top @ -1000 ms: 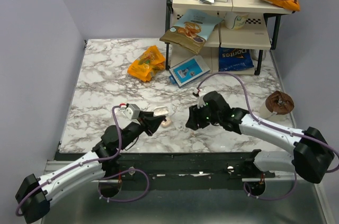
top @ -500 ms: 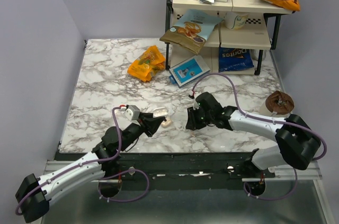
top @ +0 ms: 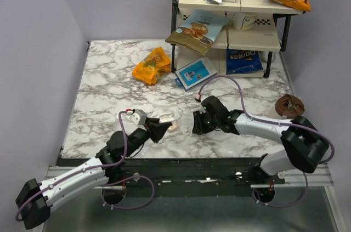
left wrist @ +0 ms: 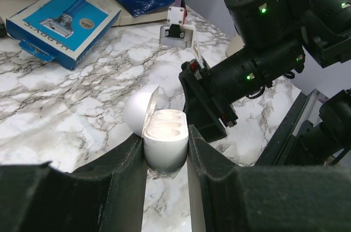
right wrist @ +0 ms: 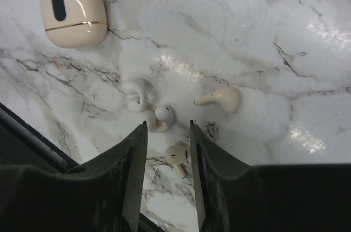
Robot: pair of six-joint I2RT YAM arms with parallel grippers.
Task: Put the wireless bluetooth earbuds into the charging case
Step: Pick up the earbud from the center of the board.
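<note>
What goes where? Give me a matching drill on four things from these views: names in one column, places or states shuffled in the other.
1. charging case
2. earbuds
3. blue box
4. Doritos bag

a. on the rack's lower shelf
b. flat on the marble table by the rack's leg
c. held in the left gripper, lid open
d. loose on the marble under the right gripper

Pairs: 1-c, 2-d, 3-b, 4-a

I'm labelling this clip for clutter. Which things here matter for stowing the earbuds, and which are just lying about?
Job: open cream plastic charging case in left gripper; small cream earbuds lying loose.
Lying about: orange snack bag; blue flat box; blue Doritos bag; brown round disc.
</note>
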